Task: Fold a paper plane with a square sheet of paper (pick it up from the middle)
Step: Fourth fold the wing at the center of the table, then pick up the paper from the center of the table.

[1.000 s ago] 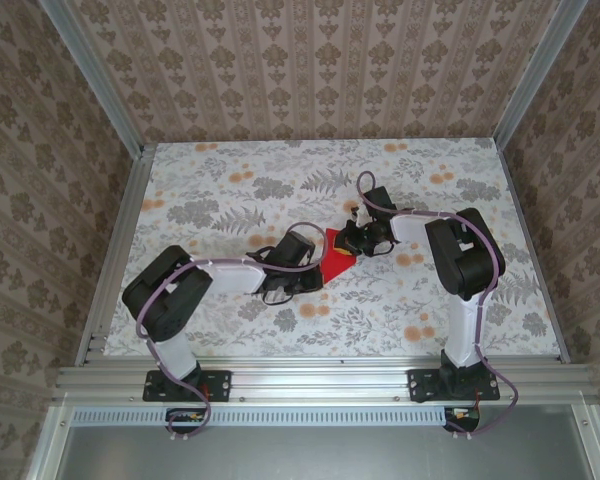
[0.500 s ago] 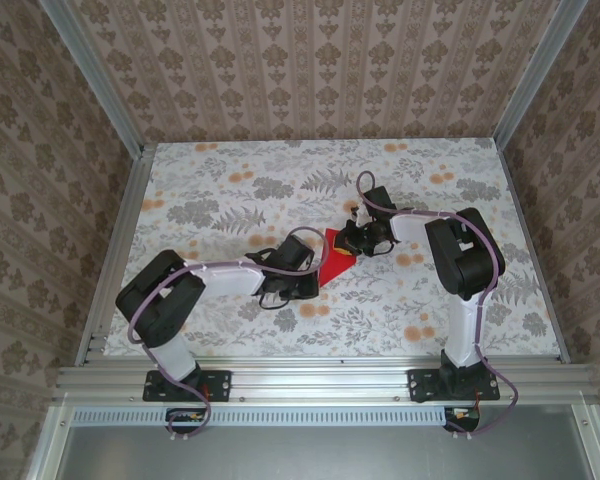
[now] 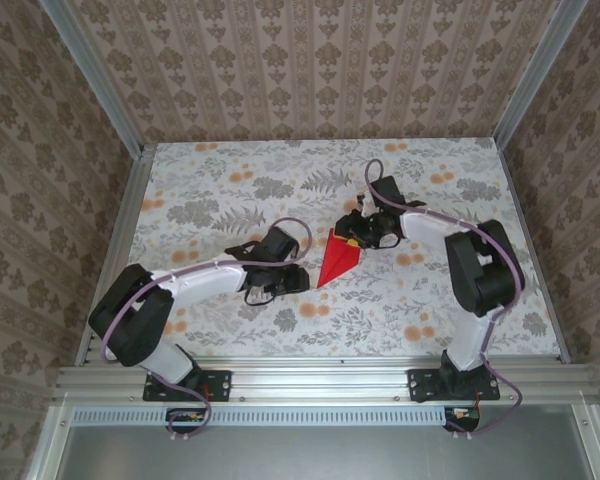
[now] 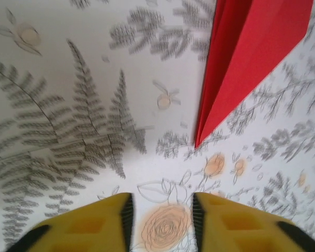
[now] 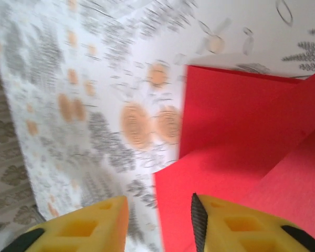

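The paper plane [image 3: 337,262] lies flat on the flowered table [image 3: 200,200] as a slim red dart, set between the two claws. Its nose points toward the left gripper [image 3: 292,280], just ahead of those fingertips and a little to their right. Its broad tail lies under and in front of the right gripper [image 3: 354,238]. Both claws stand spread with nothing pinched — bare tabletop shows between the left gripper's yellow fingers [image 4: 115,220], and the right gripper's gap frames only table and the paper's edge below. Judging from the shape, the folding looks done or nearly so, and open jaws suit a plane meant to rest rather than be carried. One claw at each end would also let either press a crease or take hold without reaching across. The overhead view alone gives the whole dart and both arms at once, but it cannot settle contact. The left wrist view does: a strip of table separates the tip from the fingertips, and stacked layers show along the nose's left edge. The right wrist view adds the tail's overlapping flaps and creases, with one finger [image 5: 236,226] over red paper and the other over bare table — whether that finger touches the sheet I cannot tell.
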You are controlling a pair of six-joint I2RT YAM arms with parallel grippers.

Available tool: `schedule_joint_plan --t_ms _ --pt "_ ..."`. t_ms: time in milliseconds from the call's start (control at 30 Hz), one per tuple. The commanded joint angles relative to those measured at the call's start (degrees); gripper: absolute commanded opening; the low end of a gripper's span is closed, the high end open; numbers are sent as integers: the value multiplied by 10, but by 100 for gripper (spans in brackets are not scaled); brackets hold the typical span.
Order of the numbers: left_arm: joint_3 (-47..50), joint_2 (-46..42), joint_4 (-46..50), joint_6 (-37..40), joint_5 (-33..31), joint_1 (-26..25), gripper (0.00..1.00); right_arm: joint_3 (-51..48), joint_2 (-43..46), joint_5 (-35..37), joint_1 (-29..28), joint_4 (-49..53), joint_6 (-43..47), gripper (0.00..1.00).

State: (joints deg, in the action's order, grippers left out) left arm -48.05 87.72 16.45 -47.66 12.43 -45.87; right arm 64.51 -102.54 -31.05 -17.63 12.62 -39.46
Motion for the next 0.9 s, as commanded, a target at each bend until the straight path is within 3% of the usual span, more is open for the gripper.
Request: schedule_joint_plan --t_ms 0,100,400,633,867 --pt "-13 -8 -21 -8 9 15 46 -32 61 40 1 8 -12 46" --pt "-31 1 -40 2 15 22 54 -59 68 61 2 -9 -30 50" --pt "-72 68 -80 -3 21 28 62 -60 10 56 1 -35 -51 54" --pt "-103 117 -78 -1 20 28 62 -52 -28 39 0 -48 -52 52" --pt "-130 160 -70 -2 24 30 54 -44 -56 8 -5 -68 -55 50"
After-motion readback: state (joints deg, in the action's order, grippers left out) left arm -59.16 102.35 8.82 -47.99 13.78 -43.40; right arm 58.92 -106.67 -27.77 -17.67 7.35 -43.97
